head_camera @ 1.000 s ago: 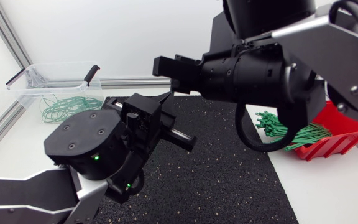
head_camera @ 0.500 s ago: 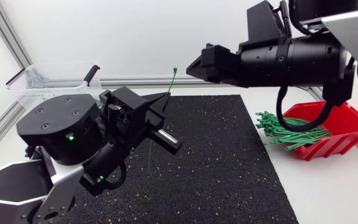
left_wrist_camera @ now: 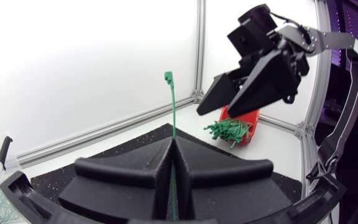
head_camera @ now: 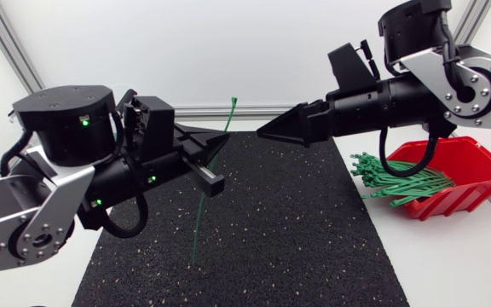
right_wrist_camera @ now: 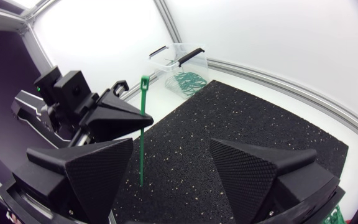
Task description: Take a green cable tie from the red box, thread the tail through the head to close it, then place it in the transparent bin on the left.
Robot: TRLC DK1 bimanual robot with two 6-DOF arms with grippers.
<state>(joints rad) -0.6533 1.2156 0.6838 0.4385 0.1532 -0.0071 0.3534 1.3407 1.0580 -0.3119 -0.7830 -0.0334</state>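
One tie is out of the red box and pinched upright in the left gripper above the mat, straight and unthreaded, while the right gripper hangs wide open nearby, so looping it and dropping it into the bin remain.

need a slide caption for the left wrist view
The left fingers shut on an upright green cable tie, head end up, the open right fingers ahead of it.

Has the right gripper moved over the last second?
Yes. In the head view the right gripper has drawn back toward the red box, away from the left gripper and its green cable tie.
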